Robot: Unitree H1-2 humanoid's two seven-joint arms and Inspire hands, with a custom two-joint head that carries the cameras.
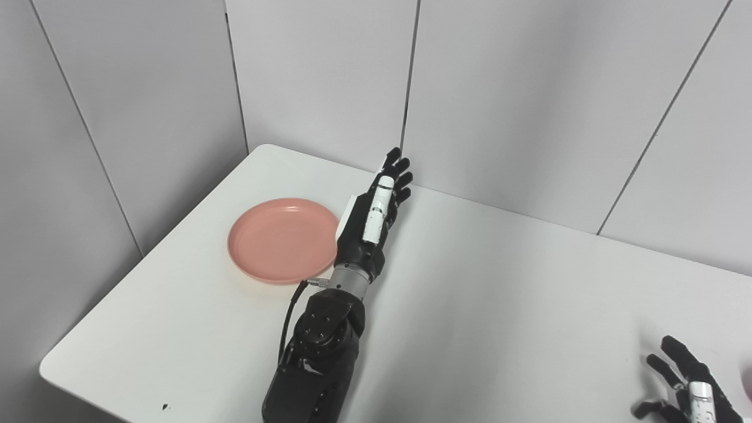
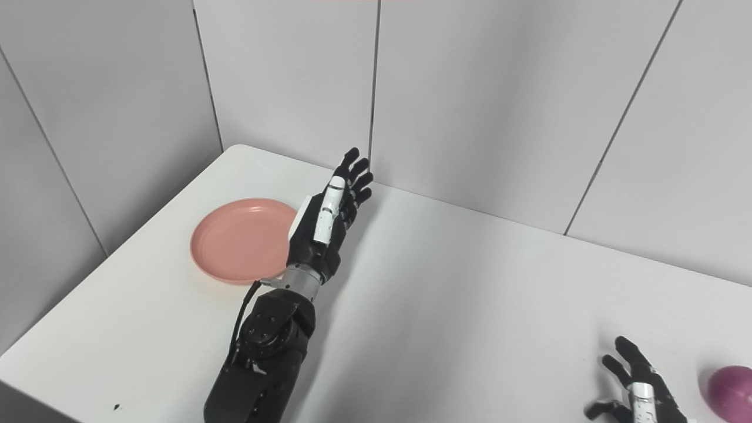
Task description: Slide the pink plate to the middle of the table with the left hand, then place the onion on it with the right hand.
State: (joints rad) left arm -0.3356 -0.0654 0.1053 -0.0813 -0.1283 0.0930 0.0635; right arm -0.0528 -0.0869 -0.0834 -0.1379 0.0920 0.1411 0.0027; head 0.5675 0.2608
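White table: left hand open beside pink plate; right hand open near onion.

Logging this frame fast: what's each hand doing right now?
Left hand: open, holding nothing, beside the pink plate.
Right hand: open, holding nothing.

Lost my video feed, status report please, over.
Left hand open beside pink plate, right hand open near onion. Plate empty, left of centre. Nothing in the way.

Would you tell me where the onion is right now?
The onion sits at the table's near right edge, just right of the open right hand, far from the pink plate.
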